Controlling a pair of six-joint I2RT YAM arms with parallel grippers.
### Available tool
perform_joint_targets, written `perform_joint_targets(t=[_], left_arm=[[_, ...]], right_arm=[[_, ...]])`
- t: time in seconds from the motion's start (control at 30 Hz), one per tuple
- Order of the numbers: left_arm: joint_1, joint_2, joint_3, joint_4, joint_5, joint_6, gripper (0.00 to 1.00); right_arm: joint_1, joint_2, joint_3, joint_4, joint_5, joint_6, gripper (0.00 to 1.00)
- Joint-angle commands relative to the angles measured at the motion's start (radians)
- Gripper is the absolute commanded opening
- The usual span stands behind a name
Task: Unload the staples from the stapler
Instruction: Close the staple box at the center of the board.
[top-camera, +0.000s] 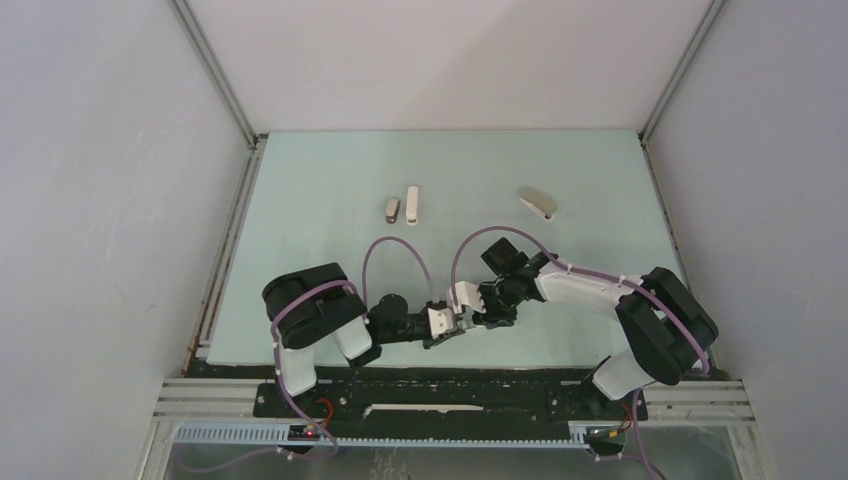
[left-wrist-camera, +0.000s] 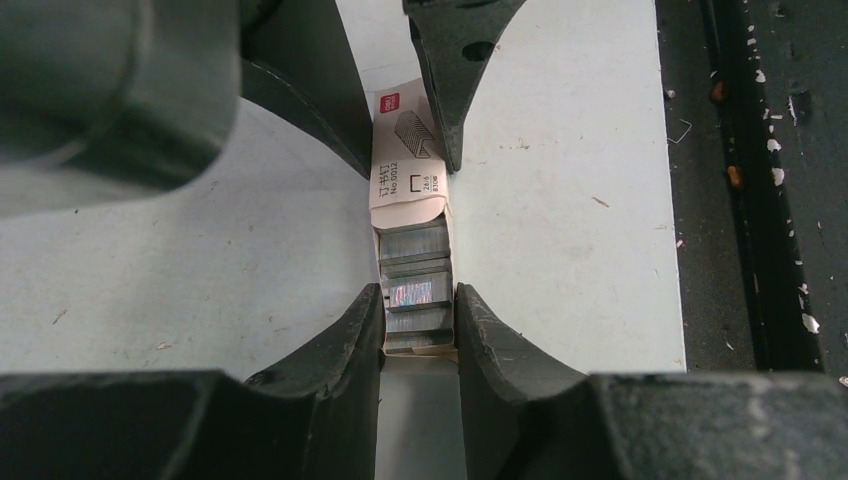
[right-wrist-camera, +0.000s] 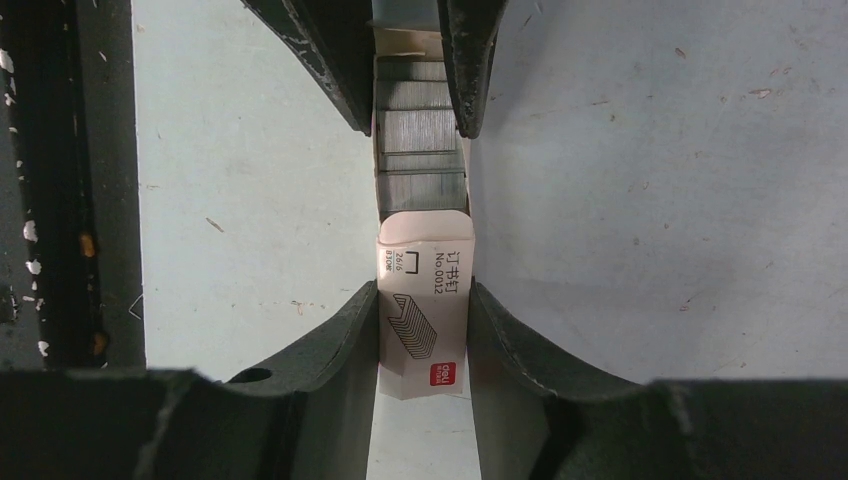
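Observation:
A small white printed staple box hangs above the table's near edge, held between both grippers. My left gripper is shut on its inner tray, where strips of grey staples lie bare. My right gripper is shut on the printed sleeve, which is slid partway off the staples. From above, the two grippers meet tip to tip. The stapler, grey-beige on top and white beneath, lies at the back right, far from both grippers.
A slim white stapler and a short grey-beige piece lie side by side at the back centre. The black metal rail runs along the table's near edge, close to the grippers.

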Motion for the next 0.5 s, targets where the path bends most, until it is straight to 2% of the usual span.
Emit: perform_joint_targets(t=[0.0,0.27,0.47], left_arm=[[-0.005,0.003,0.000,0.048,0.043,0.038,0.29],[-0.004,0.021,0.002,0.047,0.018,0.038,0.29],[-0.002,0.021,0.001,0.045,0.004,0.042,0.28]], right_arm=[[0.009,0.012,0.021,-0.011,0.019,-0.031,0.43],[-0.016,-0.004,0.021,-0.018,0.024,-0.025,0.55],[-0.025,-0.013,0.022,-0.036,0.015,-0.033,0.58]])
